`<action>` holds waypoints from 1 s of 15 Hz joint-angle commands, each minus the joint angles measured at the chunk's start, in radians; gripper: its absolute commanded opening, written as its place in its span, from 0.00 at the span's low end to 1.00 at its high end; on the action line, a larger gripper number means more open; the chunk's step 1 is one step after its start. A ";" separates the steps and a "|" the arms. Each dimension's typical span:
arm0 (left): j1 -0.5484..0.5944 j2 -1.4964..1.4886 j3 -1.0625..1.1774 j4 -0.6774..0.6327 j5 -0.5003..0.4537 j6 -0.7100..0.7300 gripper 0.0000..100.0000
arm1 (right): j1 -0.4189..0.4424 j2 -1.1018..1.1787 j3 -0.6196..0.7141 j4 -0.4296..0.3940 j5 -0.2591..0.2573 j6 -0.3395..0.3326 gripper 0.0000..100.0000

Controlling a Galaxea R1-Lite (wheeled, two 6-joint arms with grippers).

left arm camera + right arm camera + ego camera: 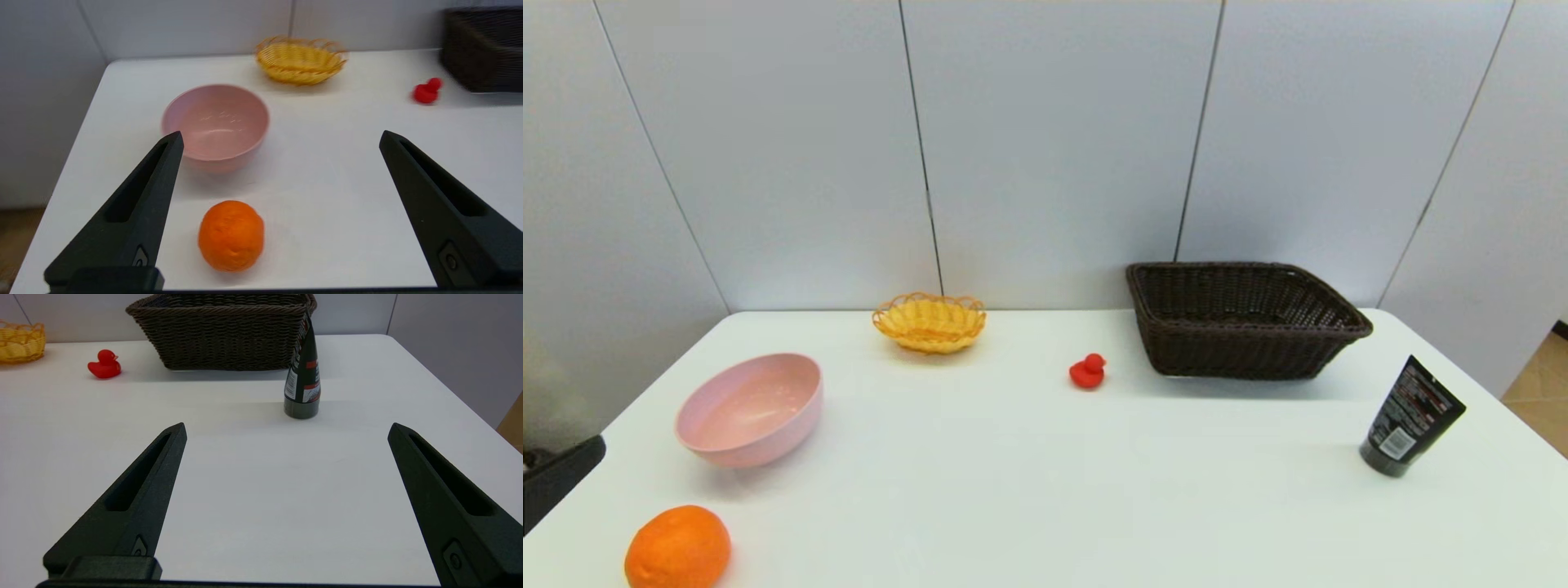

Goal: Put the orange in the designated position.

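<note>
In the head view the bright orange dimpled fruit (pixel 677 546) was cut off at its lower edge by the frame, and only a dark sliver of the left arm showed at nine o'clock. The dark brown woven rectangular basket (pixel 1245 318) was blurred in the left wrist view. The pale pink round bowl (pixel 749 408), the small yellow woven basket (pixel 929 322) and the brown basket each showed nothing inside. The orange, slightly oval with pitted peel, sat on the white bench (pixel 1045 490) at seven o'clock, just beside the pink bowl. The left tool (pixel 280 139) was spread wide high above the bench, not touching the orange. The right tool (pixel 286 430) gaped wide over bare bench, facing the upright black squeeze tube (pixel 303 381) and small red rubber duck (pixel 104 364).
</note>
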 commanded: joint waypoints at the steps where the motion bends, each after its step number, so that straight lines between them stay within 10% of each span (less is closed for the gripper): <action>1: 0.002 -0.297 0.088 0.043 -0.039 0.028 1.00 | 0.000 0.000 0.000 0.000 0.000 0.000 1.00; 15: 0.056 -0.567 0.346 -0.032 -0.044 0.071 1.00 | 0.000 0.000 0.000 -0.001 0.000 0.000 1.00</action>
